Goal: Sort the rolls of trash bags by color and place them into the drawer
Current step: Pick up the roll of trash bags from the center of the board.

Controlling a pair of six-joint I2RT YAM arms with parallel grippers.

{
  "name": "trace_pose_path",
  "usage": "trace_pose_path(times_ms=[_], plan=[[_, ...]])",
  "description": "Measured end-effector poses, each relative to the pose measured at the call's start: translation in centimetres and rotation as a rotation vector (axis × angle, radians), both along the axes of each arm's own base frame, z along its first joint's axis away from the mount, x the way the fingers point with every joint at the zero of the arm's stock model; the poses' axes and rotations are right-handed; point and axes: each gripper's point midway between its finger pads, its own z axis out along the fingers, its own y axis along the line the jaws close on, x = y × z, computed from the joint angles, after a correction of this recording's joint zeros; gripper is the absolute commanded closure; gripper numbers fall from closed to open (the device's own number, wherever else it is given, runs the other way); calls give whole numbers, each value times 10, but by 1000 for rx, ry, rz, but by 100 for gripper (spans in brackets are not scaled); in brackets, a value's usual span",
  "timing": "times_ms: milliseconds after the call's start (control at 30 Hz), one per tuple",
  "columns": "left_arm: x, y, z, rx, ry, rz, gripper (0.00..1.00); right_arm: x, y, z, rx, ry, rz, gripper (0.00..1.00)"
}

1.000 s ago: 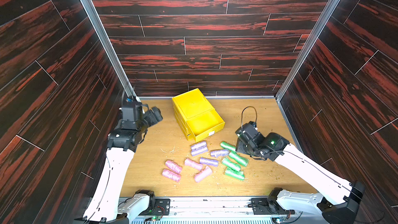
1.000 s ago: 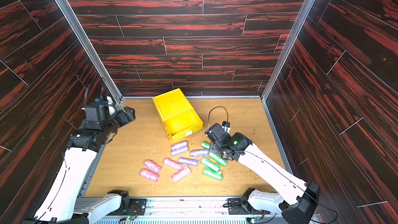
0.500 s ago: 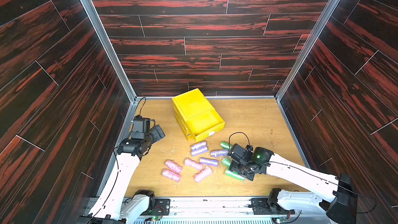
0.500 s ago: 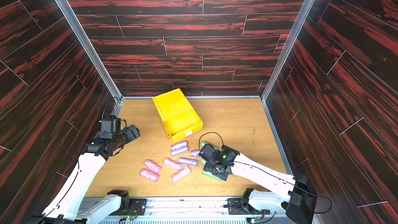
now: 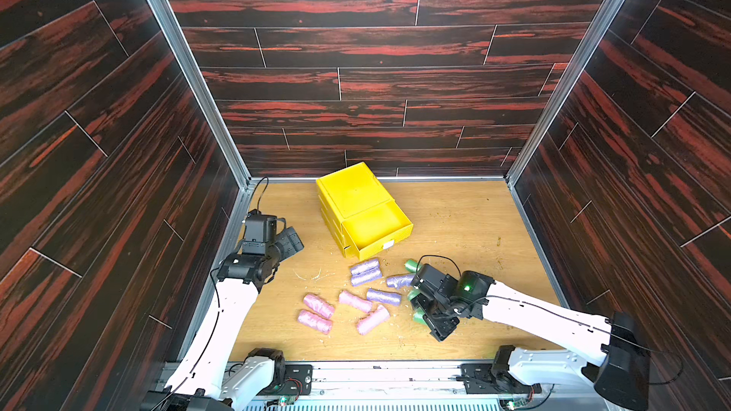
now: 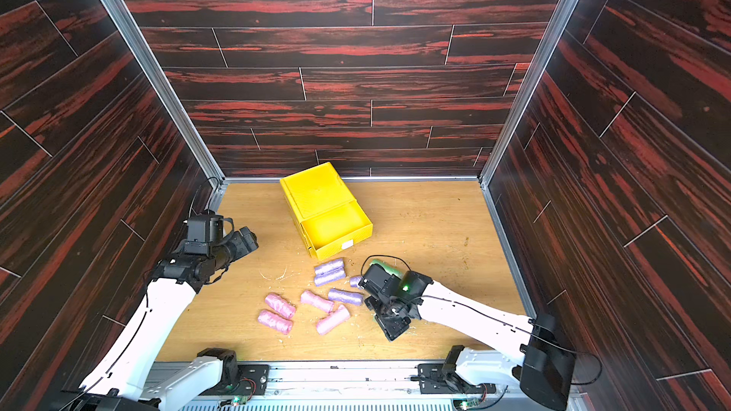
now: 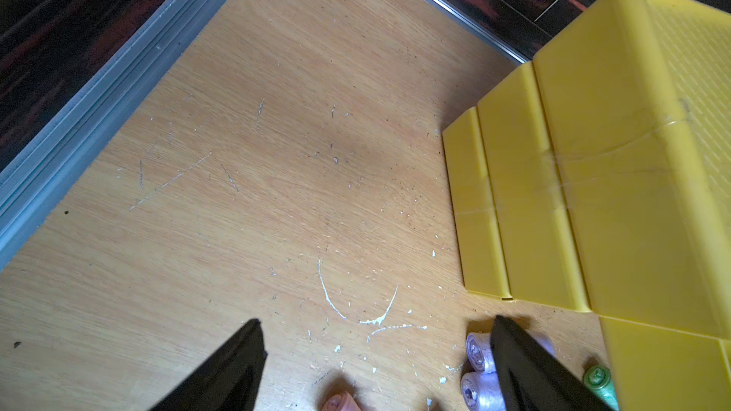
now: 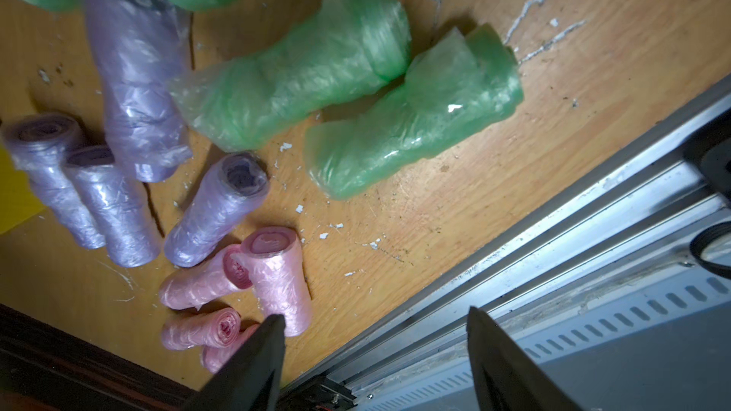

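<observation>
No writing, brand, number or sign can be read in any view. The one candidate is the small white tab (image 5: pixel 388 245) on the near front of the yellow drawer (image 5: pixel 353 194), pulled out at the top. It shows in both top views only as a pale patch, too small to tell whether anything is printed on it.
</observation>
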Motion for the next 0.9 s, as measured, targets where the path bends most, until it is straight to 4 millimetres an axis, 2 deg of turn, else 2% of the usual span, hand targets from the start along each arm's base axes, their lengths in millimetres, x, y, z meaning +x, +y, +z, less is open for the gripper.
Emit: trace_pose_path(times_ms=[200,533,900], plan=[[2,0,2,6,-13,-9,7,-3,-15,-23,-26,38,-97,22],[4,-3,4,-5,-23,-26,7,20,-27,-39,-48,51,-226,22],[2,-4,-2,-7,-11,-36,6,11,-31,-73,-113,143,-212,24]])
